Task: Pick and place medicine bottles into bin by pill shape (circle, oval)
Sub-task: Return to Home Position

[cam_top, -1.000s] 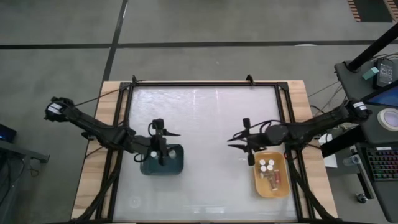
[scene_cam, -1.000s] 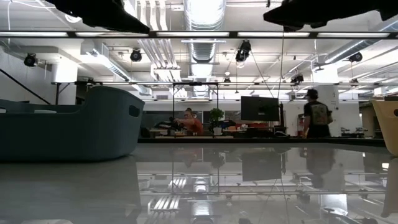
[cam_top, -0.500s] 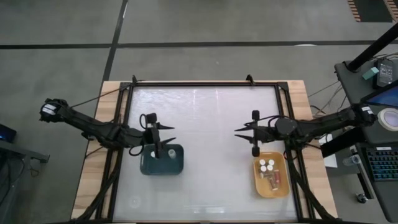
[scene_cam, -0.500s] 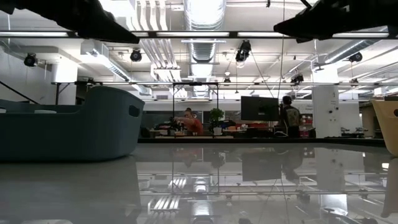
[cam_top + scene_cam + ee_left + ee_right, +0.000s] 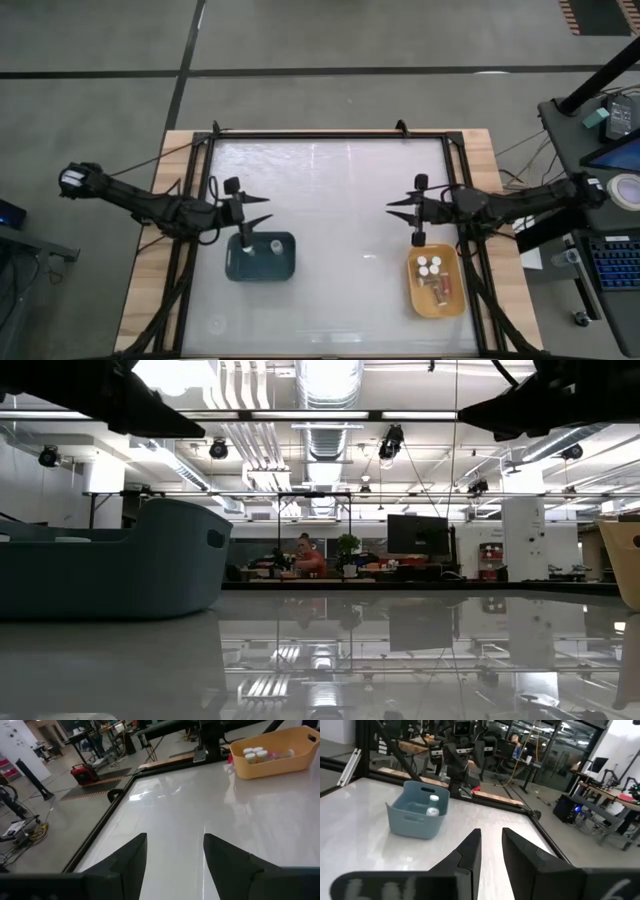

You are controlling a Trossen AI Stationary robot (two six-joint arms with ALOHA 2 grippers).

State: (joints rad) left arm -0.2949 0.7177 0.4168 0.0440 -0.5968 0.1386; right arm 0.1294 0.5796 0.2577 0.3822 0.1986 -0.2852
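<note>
The dark teal bin (image 5: 283, 266) stands at the table's left and holds two white-capped medicine bottles (image 5: 247, 250) (image 5: 434, 799). The yellow-orange bin (image 5: 447, 303) stands at the right with several bottles (image 5: 430, 267), also in the left wrist view (image 5: 255, 752). My left gripper (image 5: 266, 212) (image 5: 175, 845) is open and empty, raised just beyond the teal bin's far edge. My right gripper (image 5: 391, 207) (image 5: 491, 837) is nearly shut and empty, raised beyond the yellow bin's far left corner. In the low view only the two bins' walls (image 5: 110, 560) (image 5: 630, 560) show.
The white tabletop (image 5: 330, 190) between the two bins is bare and bounded by a black frame (image 5: 330, 134). A desk with a keyboard (image 5: 610, 260) stands off the table's right side. People sit far off in the room (image 5: 305, 555).
My left gripper has drawn back from over the teal bin, toward the table's far left, tipping from pointing down to nearly level. My right gripper has drawn back toward the table's right edge and slightly toward the far edge. A person crossed the room behind and left view.
</note>
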